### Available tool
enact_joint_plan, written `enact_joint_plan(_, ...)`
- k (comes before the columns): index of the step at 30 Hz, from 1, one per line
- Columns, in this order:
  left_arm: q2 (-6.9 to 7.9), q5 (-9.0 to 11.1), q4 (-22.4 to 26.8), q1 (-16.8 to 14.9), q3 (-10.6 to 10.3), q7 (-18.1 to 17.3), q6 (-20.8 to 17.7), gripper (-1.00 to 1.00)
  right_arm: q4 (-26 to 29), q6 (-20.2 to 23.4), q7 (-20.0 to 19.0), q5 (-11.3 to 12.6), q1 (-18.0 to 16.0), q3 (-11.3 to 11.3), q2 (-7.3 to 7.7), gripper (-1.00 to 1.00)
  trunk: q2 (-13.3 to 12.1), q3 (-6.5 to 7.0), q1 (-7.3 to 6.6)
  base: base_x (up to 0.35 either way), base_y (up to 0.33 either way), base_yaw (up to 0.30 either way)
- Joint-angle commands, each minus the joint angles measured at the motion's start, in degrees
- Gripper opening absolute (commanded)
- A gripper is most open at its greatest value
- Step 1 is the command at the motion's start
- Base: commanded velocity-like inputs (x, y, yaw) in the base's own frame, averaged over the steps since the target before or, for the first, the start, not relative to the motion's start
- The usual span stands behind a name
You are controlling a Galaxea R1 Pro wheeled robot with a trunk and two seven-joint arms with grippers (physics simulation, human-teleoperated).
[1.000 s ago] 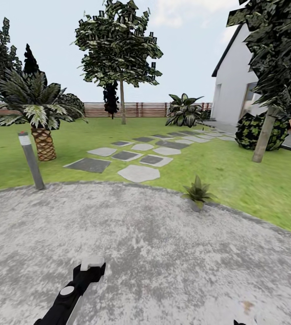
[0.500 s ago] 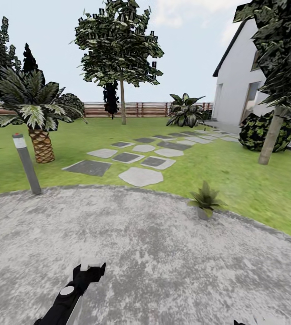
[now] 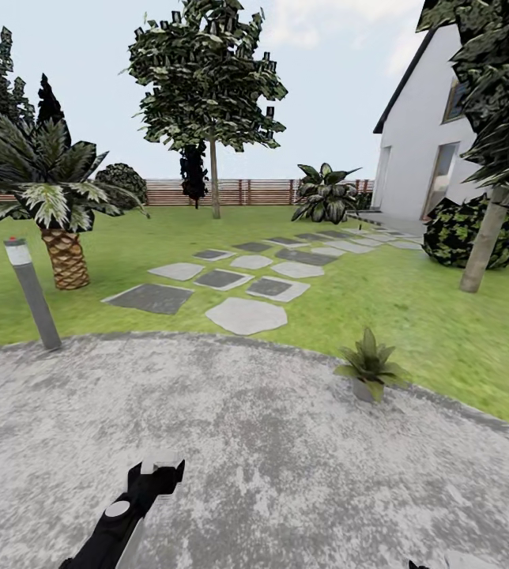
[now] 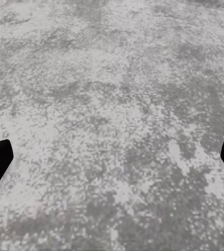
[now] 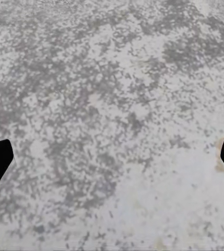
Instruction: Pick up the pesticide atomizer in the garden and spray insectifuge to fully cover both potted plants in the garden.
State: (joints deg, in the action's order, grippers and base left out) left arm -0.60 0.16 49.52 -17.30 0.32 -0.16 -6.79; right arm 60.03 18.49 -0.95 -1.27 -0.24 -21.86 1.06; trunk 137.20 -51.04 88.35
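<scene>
Potted plant point(image 3: 369, 365) right, bollard lamp point(image 3: 32, 294) left.

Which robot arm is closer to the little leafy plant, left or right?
Probably the right. The potted plant sits at the patio edge on the robot's right side, while the left gripper hangs to the left. Both grippers are open and empty, over bare paving.
</scene>
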Motion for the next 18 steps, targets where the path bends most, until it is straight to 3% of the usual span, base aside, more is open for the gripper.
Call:
enact_joint_plan(1, -0.02, 0.0, 0.1, 0.0, 0.0, 0.0, -0.3, 1.0, 0.1, 0.3, -0.1, -0.1, 0.0, 0.0, -0.01, 1.0, 0.0, -0.06, 0.02, 0.339, 0.0, 0.0)
enact_joint_plan(18, -0.02, 0.0, 0.1, 0.0, 0.0, 0.0, -0.3, 1.0, 0.1, 0.3, -0.1, -0.1, 0.0, -0.1, -0.01, 1.0, 0.0, -0.06, 0.02, 0.339, 0.0, 0.0)
